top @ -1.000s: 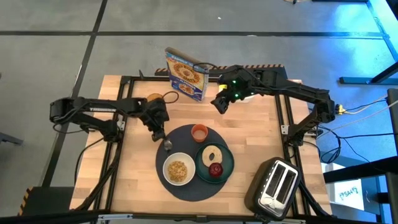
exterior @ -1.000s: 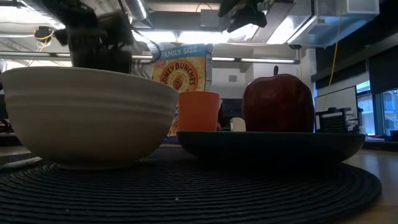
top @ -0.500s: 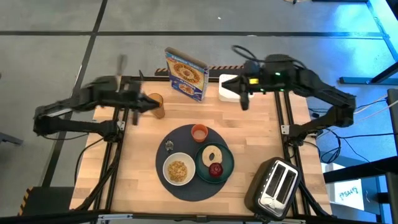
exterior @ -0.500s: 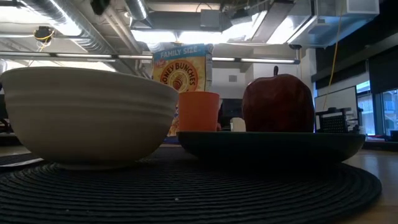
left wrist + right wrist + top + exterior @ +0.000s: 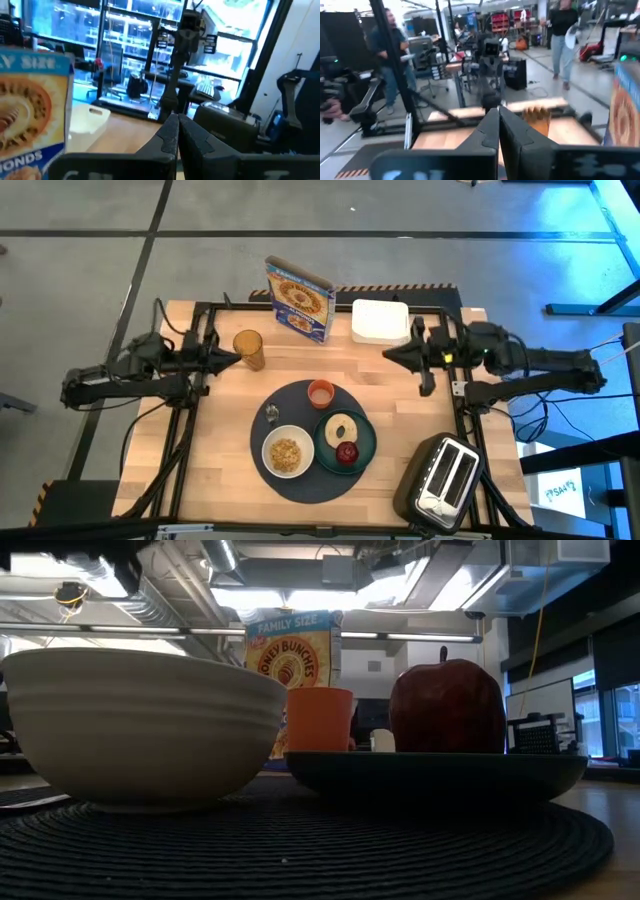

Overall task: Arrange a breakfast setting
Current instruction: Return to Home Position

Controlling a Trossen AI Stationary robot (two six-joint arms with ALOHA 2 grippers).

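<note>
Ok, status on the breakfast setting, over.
Left gripper, right gripper shut, empty, at table sides. Mat holds white bowl, green plate with bagel and apple, orange cup. Nothing in the way.

From table height the white bowl (image 5: 140, 725) hides its cereal (image 5: 286, 453), the apple (image 5: 447, 705) and dark plate (image 5: 430, 775) hide the bagel (image 5: 343, 427), bowl and orange cup (image 5: 319, 718) cover part of the cereal box (image 5: 295, 645), and from above the small object (image 5: 270, 413) beside the bowl is too small to tell.
</note>
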